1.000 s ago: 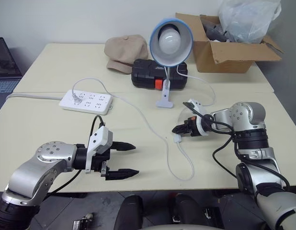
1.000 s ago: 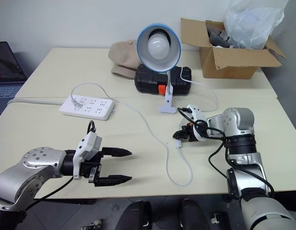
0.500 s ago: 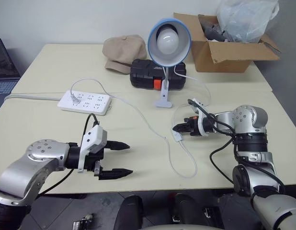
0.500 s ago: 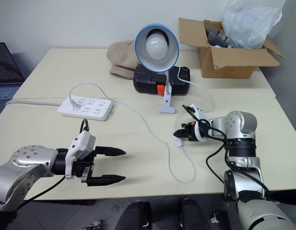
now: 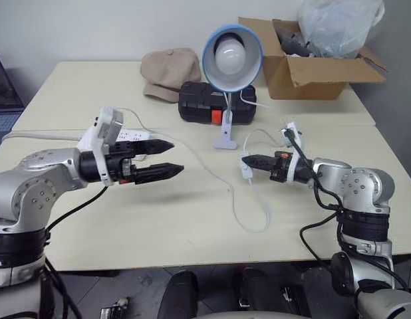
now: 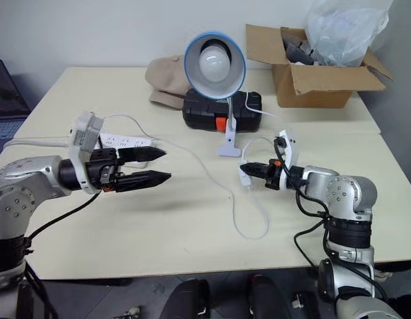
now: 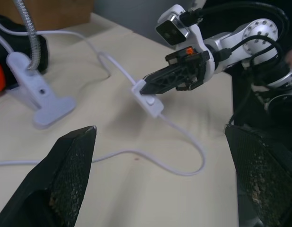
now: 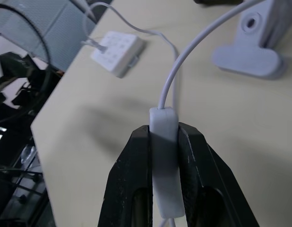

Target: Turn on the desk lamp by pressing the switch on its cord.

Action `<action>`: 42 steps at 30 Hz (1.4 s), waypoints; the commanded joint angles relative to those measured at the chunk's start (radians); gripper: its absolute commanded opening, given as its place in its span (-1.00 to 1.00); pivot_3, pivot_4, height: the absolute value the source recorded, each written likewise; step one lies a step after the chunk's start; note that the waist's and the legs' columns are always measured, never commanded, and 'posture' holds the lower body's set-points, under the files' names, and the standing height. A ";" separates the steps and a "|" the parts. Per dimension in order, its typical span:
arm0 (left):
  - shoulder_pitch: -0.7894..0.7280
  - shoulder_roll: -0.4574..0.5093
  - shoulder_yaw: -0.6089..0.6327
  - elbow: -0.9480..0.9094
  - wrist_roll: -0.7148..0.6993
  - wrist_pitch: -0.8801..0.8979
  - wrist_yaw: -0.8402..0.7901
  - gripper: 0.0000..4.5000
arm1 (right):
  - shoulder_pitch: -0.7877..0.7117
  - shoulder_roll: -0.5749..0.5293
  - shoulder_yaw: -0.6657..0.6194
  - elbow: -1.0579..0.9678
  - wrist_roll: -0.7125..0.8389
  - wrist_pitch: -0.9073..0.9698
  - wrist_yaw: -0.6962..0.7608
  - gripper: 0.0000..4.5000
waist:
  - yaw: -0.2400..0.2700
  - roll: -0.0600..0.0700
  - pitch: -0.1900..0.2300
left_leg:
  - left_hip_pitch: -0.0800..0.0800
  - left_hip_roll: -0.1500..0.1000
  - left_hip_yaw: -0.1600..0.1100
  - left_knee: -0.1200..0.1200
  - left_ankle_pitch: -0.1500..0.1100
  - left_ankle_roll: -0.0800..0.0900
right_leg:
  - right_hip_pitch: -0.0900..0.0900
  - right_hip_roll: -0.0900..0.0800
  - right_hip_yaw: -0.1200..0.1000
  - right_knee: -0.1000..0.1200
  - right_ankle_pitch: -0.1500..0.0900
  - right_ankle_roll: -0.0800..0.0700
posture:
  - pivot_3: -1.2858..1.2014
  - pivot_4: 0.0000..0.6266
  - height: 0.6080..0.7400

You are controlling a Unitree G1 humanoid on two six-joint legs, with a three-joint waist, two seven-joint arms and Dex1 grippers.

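The desk lamp (image 5: 232, 56) stands at the middle back on its white clip base (image 5: 225, 141), blue shade and white bulb facing me. Its thin white cord (image 5: 253, 216) loops over the table to the switch (image 5: 246, 164). My right gripper (image 5: 253, 160) is shut on the switch, whose slim white body is pinched between the two black fingers (image 8: 132, 189) and held a little above the table. My left gripper (image 5: 176, 157) hovers open over the table to the left, pointing level toward the switch (image 7: 148, 98) with a gap between them. Nothing is between its fingers (image 7: 65, 179).
A white power strip (image 5: 131, 135) lies behind my left gripper. A black case (image 5: 202, 106) and a tan cap (image 5: 169, 66) sit behind the lamp. A cardboard box (image 5: 305, 70) with a plastic bag stands at the back right.
My right gripper has closed on the switch and lifted it, straightening to point left. My left gripper, still open, has risen and swung up toward the table's middle, facing the switch.
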 commanded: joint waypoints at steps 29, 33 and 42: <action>-0.165 -0.296 -0.128 0.197 -0.095 0.143 -0.019 1.00 | -0.080 0.029 -0.135 -0.050 0.568 0.075 -0.304 -0.82 | 0.003 0.000 0.000 | 0.000 -0.001 0.000 0.001 0.000 0.000 | 0.000 -0.001 0.000 0.001 0.000 0.000 | 0.03 -0.52 1.00; -0.178 -0.323 -0.139 0.222 -0.069 0.118 -0.021 1.00 | -0.070 0.002 -0.095 -0.074 0.607 0.074 -0.296 -0.82 | 0.002 0.000 0.000 | 0.000 -0.001 0.000 0.000 0.000 0.000 | 0.000 0.000 0.001 0.000 0.000 0.000 | 0.03 -0.52 1.00; -0.187 -0.349 -0.144 0.244 -0.052 0.113 -0.032 1.00 | -0.049 -0.048 -0.043 -0.086 0.672 0.026 -0.307 -0.82 | 0.003 0.000 0.000 | 0.000 -0.001 0.001 0.001 0.000 0.000 | 0.000 0.000 0.001 0.000 0.000 0.000 | 0.03 -0.52 1.00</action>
